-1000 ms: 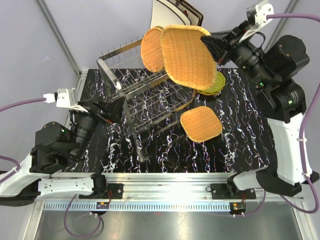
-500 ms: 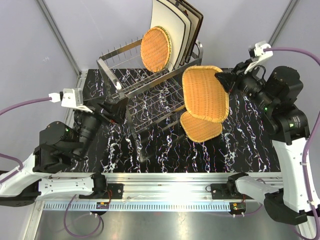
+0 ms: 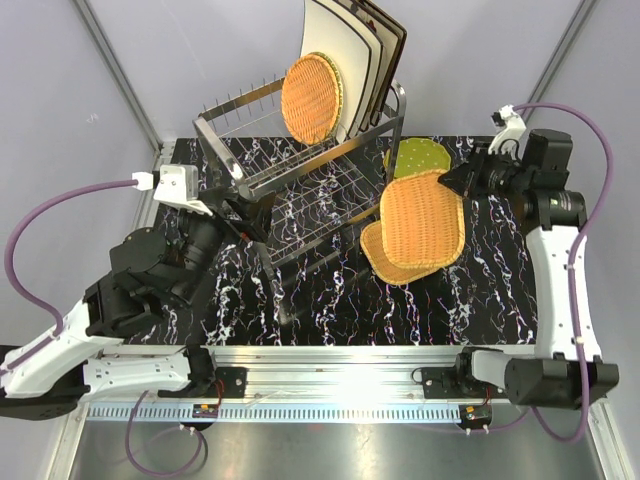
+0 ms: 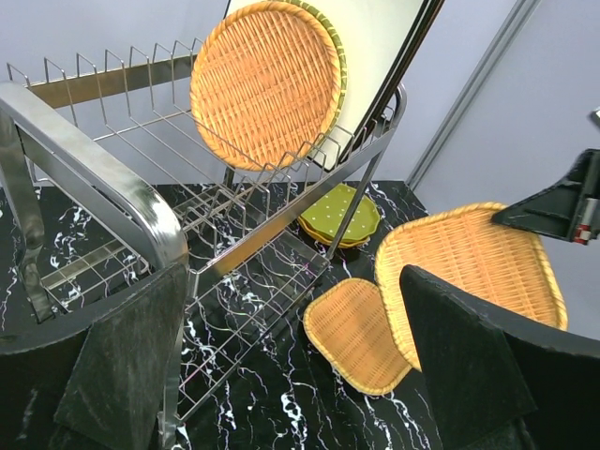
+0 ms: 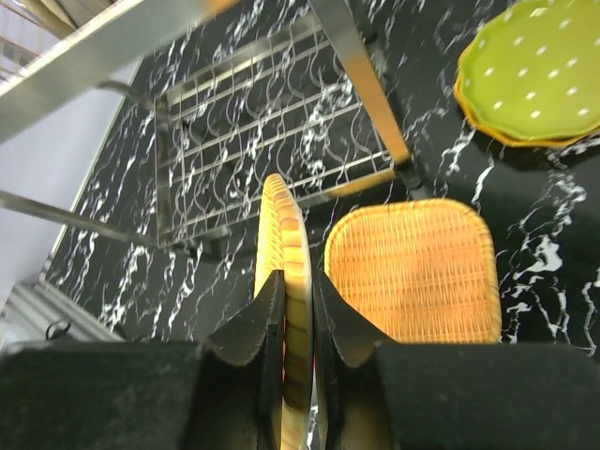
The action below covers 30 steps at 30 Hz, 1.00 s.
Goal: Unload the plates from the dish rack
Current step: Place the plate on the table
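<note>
- Dropped way down since a second ago: big wicker plate [image 3: 422, 217], now tilted over small wicker plate [image 3: 380, 258] on counter [image 3: 330, 300].
- Clamped at its rim by right end effector [image 5: 296, 314].
- Left end effector [image 3: 243, 203] wide open by dish rack [image 3: 300, 195].

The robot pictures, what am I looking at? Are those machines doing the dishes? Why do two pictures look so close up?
Those are two robot arms bolted to a table. One picture looks down from above; the other two come from small cameras on each arm's wrist, so they look close. The right hand is pinching the edge of a big woven plate, over a smaller woven plate lying on the black marbled table. A green dotted plate lies there too. The left hand is open and empty, beside the metal dish rack. The rack holds a round woven plate and big cream plates.
</note>
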Each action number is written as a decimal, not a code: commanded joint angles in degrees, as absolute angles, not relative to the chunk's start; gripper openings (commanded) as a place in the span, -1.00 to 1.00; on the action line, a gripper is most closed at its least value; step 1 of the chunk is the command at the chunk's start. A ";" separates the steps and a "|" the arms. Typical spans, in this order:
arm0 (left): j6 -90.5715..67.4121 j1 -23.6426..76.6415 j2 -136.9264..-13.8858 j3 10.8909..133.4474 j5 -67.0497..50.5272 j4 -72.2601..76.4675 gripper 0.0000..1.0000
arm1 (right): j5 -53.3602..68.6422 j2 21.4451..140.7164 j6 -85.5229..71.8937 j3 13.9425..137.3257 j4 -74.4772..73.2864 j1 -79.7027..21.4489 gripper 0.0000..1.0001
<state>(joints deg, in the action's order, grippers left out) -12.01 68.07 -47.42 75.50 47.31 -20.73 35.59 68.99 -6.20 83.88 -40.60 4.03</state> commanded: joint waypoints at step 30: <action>-19.25 49.84 -57.92 85.43 24.08 -22.24 0.98 | 60.20 108.36 15.29 93.34 -42.63 7.38 -1.00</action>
